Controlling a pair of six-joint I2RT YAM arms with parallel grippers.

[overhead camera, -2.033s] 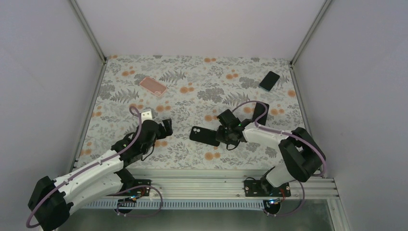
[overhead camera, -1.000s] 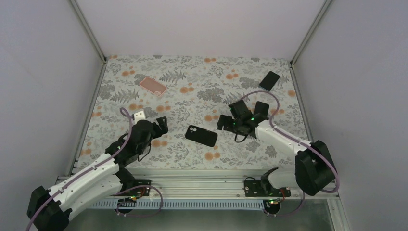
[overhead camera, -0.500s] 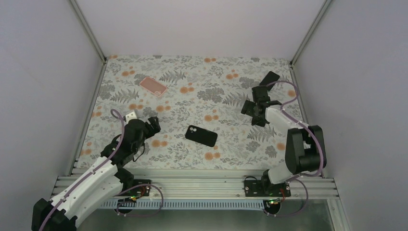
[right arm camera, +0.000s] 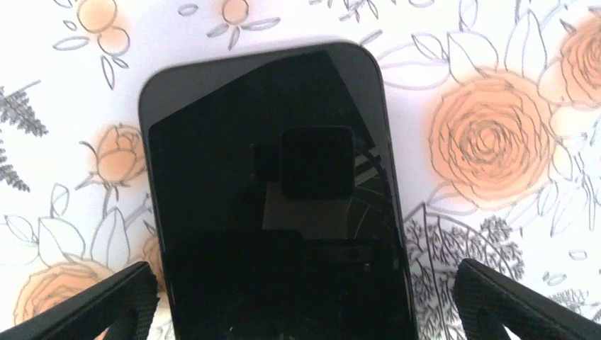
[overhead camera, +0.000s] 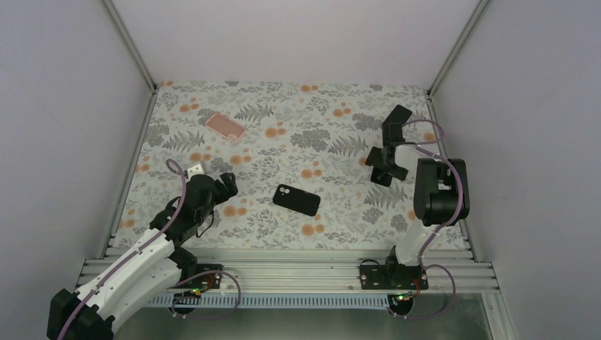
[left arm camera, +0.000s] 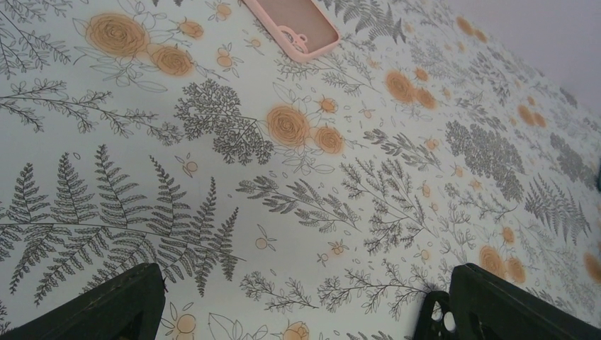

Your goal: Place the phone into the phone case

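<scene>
Covering the whole table (overhead camera: 298, 106) is a smooth printed cloth, white ground with grey ferns and orange roses, lying flat between pale walls. Right arm (overhead camera: 439, 191), white shells with black joints and a lilac cable, reaches to the middle of the right side; left arm (overhead camera: 135, 258) lies low at near left. Black case (overhead camera: 296, 200), a matte rounded rectangle with a camera cut-out at its left end, lies flat at centre, touched by nothing. Pink case (overhead camera: 225, 126), a soft-looking rounded tray with its hollow side up, lies flat at far left, well apart from both arms. Phone (right arm camera: 276, 191), a glossy black slab with rounded corners, lies screen up on the cloth at mid-right, well apart from both cases; its glass mirrors the camera above. Right gripper (right arm camera: 300, 312) hangs directly over it, jaws spread wide, one dark finger on each side of the phone's near end and neither pressing it. Left gripper (overhead camera: 228, 184) is likewise spread and holds nothing, with the black case's corner just past its right finger. Against half a second earlier, the right gripper has shifted slightly to the right over the phone and still hides it from above; left arm and both cases are practically unchanged.
</scene>
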